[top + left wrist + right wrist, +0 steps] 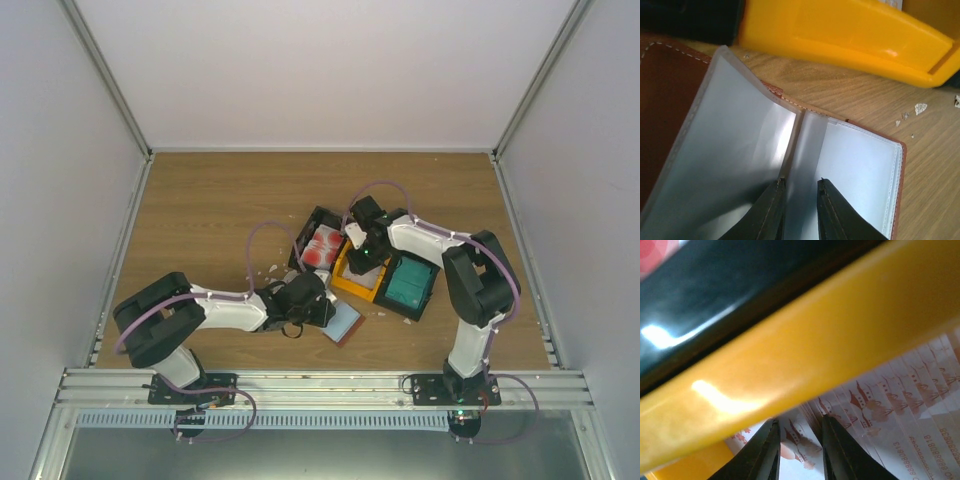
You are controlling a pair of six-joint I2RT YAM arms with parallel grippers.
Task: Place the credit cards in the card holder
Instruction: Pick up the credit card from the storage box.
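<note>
Early going: the small brown leather bifold card holder (343,322) lies open on the wooden table (210,220) just ahead of the left arm. As far as the left wrist view reaches, its clear plastic sleeves show no card inside. The credit cards sit in three trays just behind it: white plastic cards with red blotches (322,246) in a black tray (318,212), thin pale pinkish-beige cards (890,405) fanned in an orange plastic tray (349,286), and teal green cards (408,285) in a second black tray (405,312). Every card, it seems, is yet to be loaded. The left arm stretches low across the table, the left gripper (800,182) astride the holder's central sleeve fold with its jaws a narrow gap apart; whether they pinch the sleeve cannot be told. The right arm bends down into the orange plastic tray, the right gripper (799,421) narrowly parted over the beige stack with one card's edge between its fingers, a grip unconfirmed.
</note>
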